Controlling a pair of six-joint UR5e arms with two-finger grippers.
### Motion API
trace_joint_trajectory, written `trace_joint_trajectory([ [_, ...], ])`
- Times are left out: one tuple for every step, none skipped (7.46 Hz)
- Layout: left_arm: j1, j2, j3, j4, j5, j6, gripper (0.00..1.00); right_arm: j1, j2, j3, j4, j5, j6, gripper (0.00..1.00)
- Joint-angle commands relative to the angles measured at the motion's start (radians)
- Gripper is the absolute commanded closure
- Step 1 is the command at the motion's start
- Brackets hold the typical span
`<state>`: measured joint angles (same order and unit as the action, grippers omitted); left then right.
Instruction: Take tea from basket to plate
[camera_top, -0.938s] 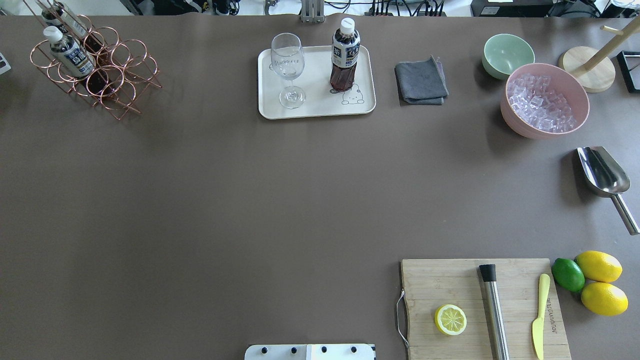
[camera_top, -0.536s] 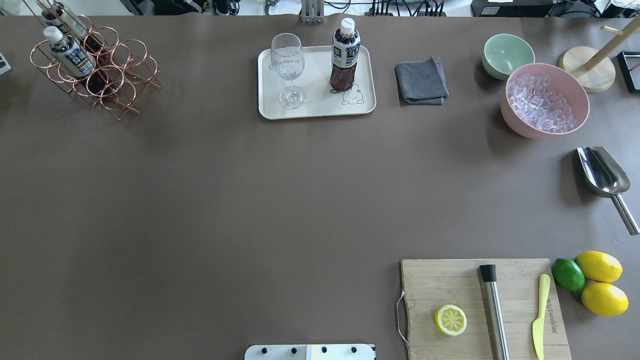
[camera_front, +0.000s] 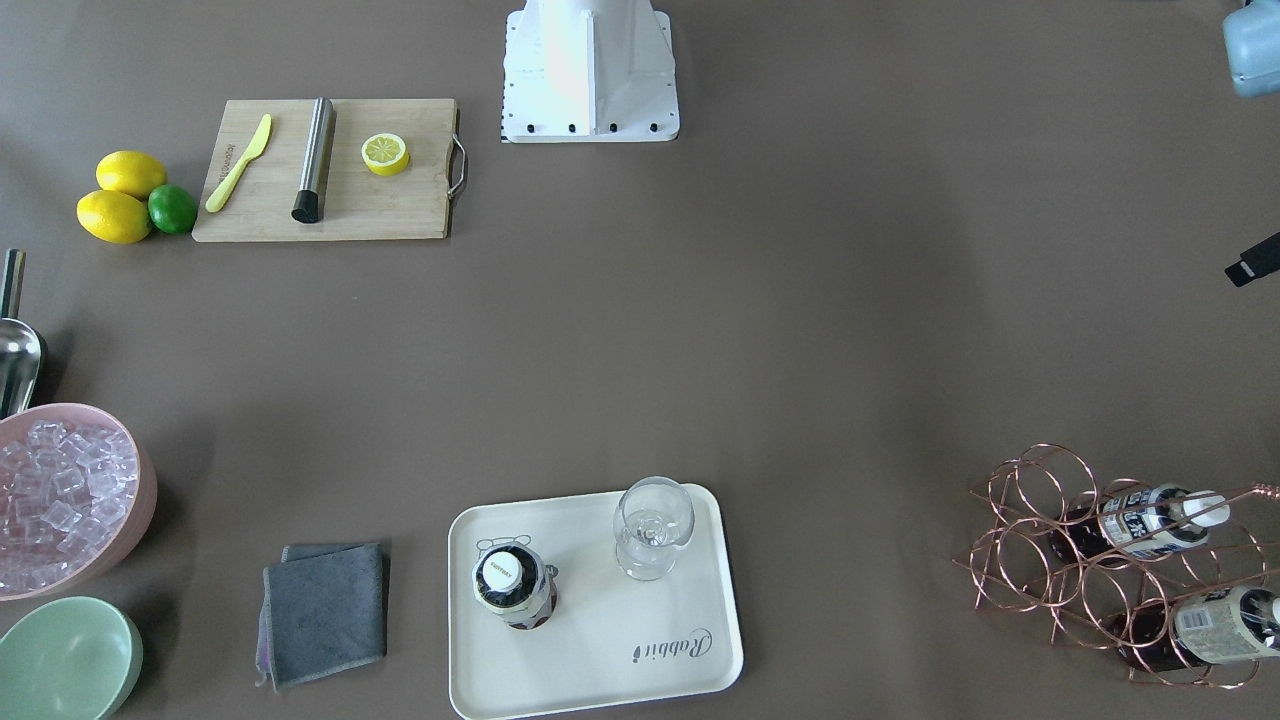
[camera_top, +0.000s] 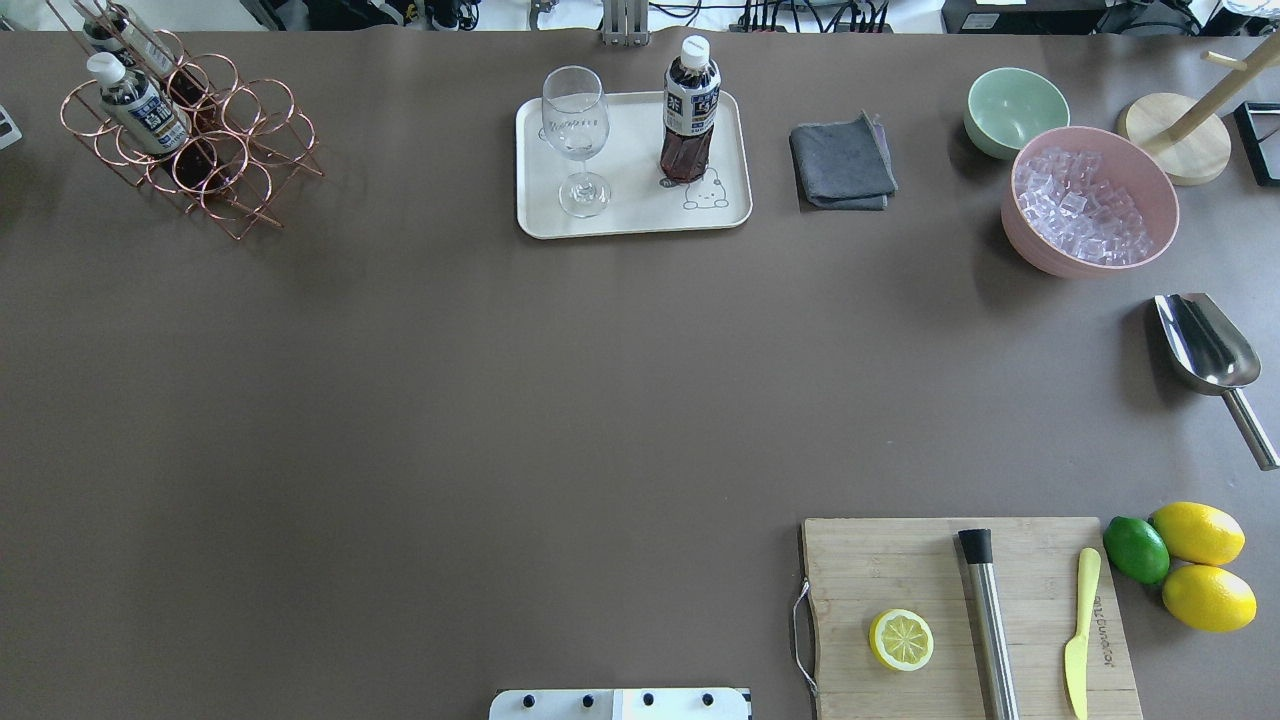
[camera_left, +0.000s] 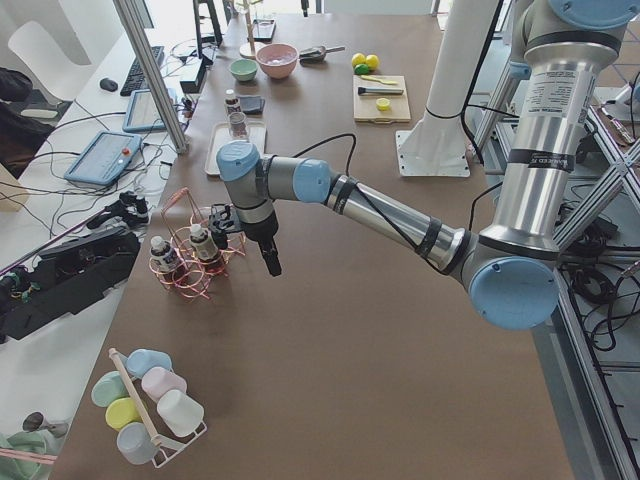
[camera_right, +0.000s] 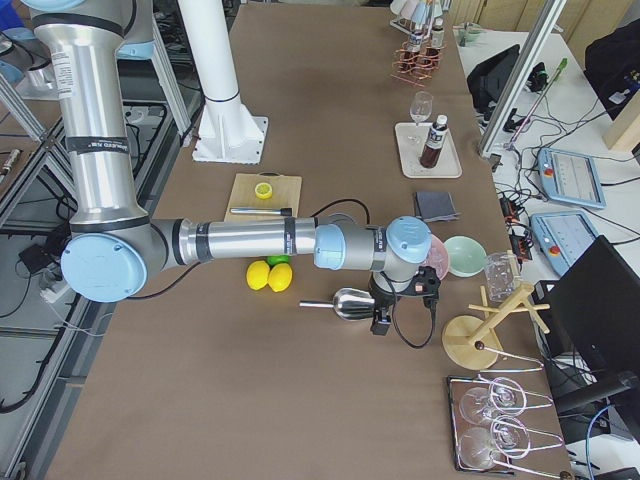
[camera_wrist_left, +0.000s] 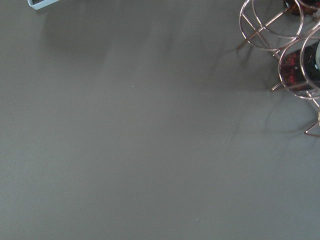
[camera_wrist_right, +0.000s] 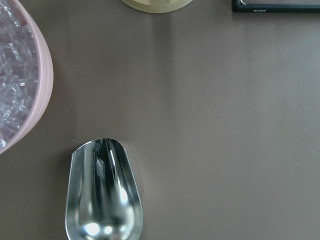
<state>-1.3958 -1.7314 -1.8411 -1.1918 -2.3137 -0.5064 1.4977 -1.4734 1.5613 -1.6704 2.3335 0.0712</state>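
Tea (camera_top: 690, 110) stands on the plate (camera_top: 635, 160); the left gripper (camera_left: 273, 264), its opening unclear, should lift clear of the far-left-corner basket (camera_top: 245, 120) without snagging wire.

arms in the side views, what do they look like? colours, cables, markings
The left arm and right arm are silver-grey metal tubes with light blue joint caps. A black cable runs loosely along each forearm. Each upright segment carries a white printed label. The left gripper and right gripper are black.
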Motion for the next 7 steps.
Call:
trace_joint_trajectory([
  [-0.008,0.001,-0.007,0.092,0.002,0.28,0.02,-0.002,-0.002,-0.006,0.0,-0.009,0.002,0.0],
  [0.0,0.006,-0.036,0.092,0.005,0.29,0.02,-0.001,-0.004,-0.007,0.0,-0.009,0.002,0.0],
  [0.004,0.007,-0.038,0.092,0.005,0.32,0.02,-0.002,-0.011,-0.007,0.0,-0.011,0.002,0.0],
  [-0.005,0.038,-0.041,0.092,0.005,0.394,0.02,-0.005,-0.013,-0.006,0.0,-0.014,0.002,0.0],
  [-0.015,0.067,-0.04,0.083,0.005,0.49,0.02,-0.005,-0.016,-0.007,-0.002,-0.014,0.004,0.0],
  [-0.022,0.113,-0.036,0.078,0.002,0.603,0.02,-0.005,-0.018,-0.013,-0.002,-0.014,0.004,0.0],
  [-0.044,0.142,-0.032,0.054,0.002,0.658,0.02,-0.005,-0.018,-0.02,0.0,-0.014,0.004,0.0],
])
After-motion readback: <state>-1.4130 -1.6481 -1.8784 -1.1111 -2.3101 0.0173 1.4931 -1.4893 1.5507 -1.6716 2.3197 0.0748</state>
